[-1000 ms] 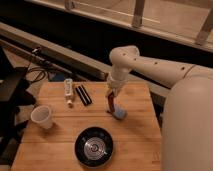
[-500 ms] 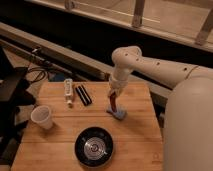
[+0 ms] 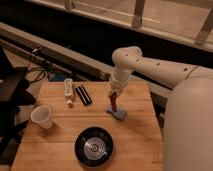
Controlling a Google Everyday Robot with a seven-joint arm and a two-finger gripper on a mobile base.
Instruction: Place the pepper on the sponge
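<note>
A light-blue sponge [image 3: 118,113] lies on the wooden table [image 3: 60,145], right of centre. The dark-red pepper [image 3: 114,103] stands nearly upright with its lower tip on the sponge. My gripper [image 3: 115,94] hangs straight above it at the end of the white arm, at the pepper's top end. The arm reaches in from the right side of the camera view.
Two black sticks [image 3: 83,95] and a white tube-like object [image 3: 68,91] lie at the table's back left. A white cup [image 3: 42,116] stands at the left. A black round bowl [image 3: 94,145] sits near the front. Cables and a dark chair are left of the table.
The arm has shifted slightly, moving the pepper a little sideways with its tip still on the sponge.
</note>
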